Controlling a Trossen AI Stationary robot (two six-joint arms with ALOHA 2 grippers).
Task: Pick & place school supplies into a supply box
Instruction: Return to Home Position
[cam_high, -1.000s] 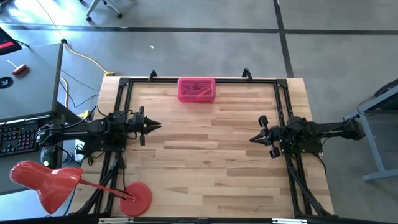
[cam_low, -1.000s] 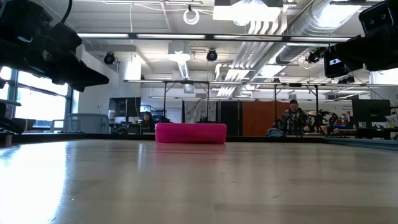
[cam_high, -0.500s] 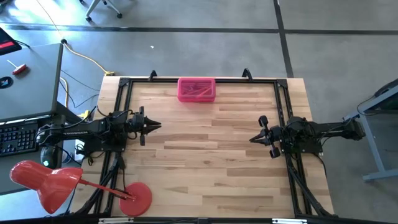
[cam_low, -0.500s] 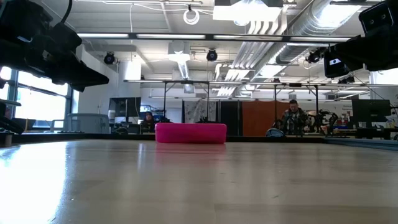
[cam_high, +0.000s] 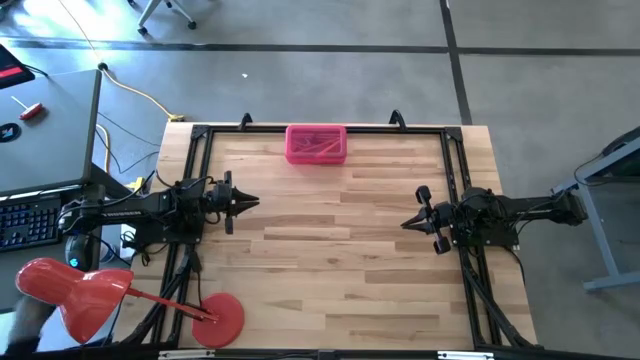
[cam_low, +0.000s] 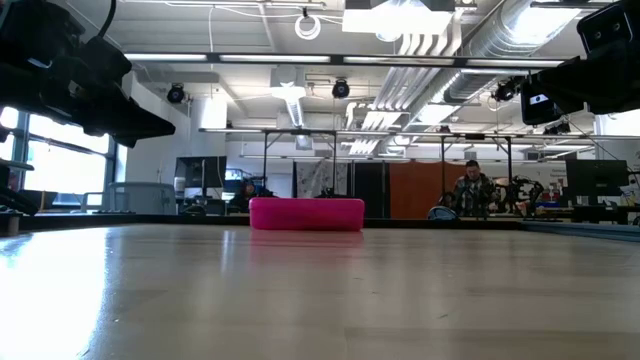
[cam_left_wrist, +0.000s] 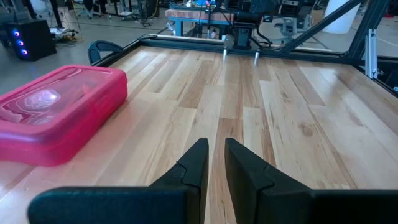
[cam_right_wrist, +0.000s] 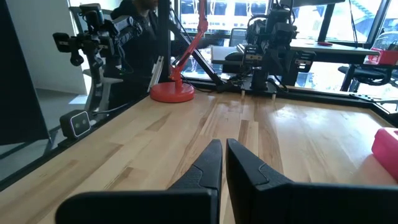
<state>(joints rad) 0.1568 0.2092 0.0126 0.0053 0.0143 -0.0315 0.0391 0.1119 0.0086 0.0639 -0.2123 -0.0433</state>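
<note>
The pink supply box stands at the table's far edge with its lid shut; pens show faintly through the lid. It also shows in the low view, the left wrist view and, by one corner, the right wrist view. No loose pens, pencils or scissors show on the table. My left gripper is slightly open and empty, held above the table's left side; its fingertips show in its wrist view. My right gripper is shut and empty above the right side, as its wrist view shows.
A red desk lamp with its round base stands at the table's near left corner. A black metal frame runs along the table's edges. A desk with a keyboard stands to the left. People show far off in the room.
</note>
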